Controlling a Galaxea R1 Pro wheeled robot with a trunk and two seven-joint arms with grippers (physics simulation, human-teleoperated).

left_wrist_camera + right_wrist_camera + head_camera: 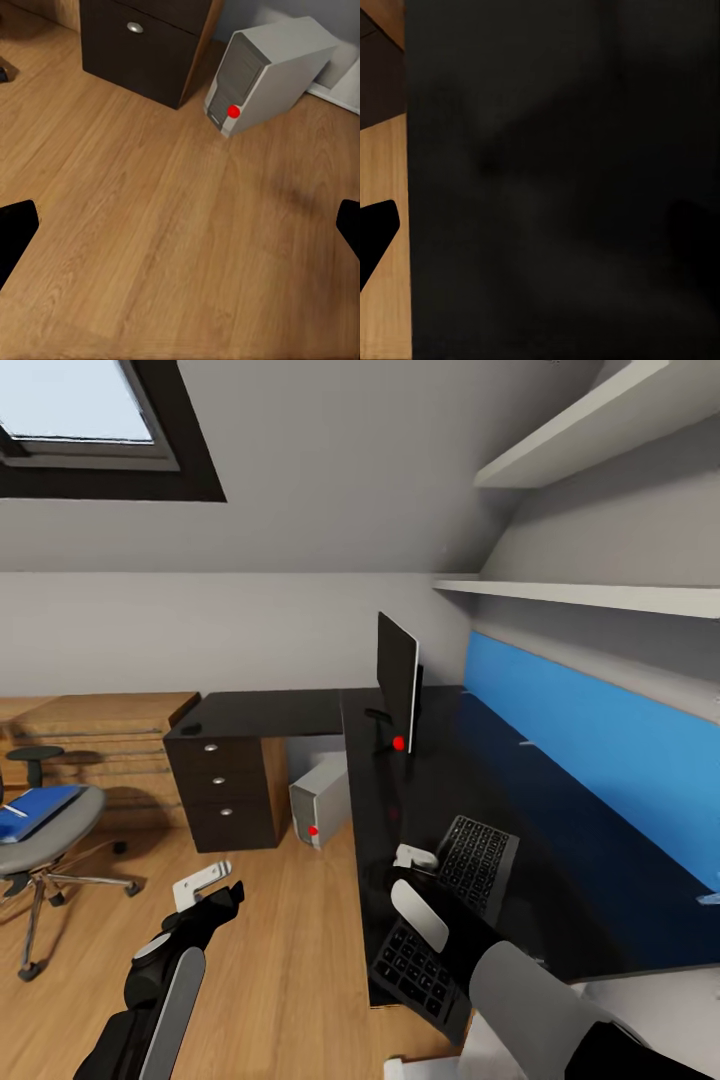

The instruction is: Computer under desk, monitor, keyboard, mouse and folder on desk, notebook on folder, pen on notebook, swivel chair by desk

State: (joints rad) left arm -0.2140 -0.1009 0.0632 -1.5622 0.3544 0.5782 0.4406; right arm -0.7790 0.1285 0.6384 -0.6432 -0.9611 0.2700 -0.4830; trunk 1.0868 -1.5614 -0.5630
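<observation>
1. Right gripper point(415, 857) hovers over the black desk point(560, 840) near its front edge, just beside the keyboard point(478, 860) (spread can't be judged).
2. Left gripper point(205, 882), fingers wide, hangs over open wood floor point(165, 247).
3. Left wrist view shows the computer point(266, 71) beside the drawer unit point(142, 41).
4. Folder point(35, 810) rests on the swivel chair point(45, 840); monitor point(398, 680) stands on the desk.

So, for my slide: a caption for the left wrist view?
Open left gripper above wood floor, facing grey computer beside dark drawer unit.
</observation>
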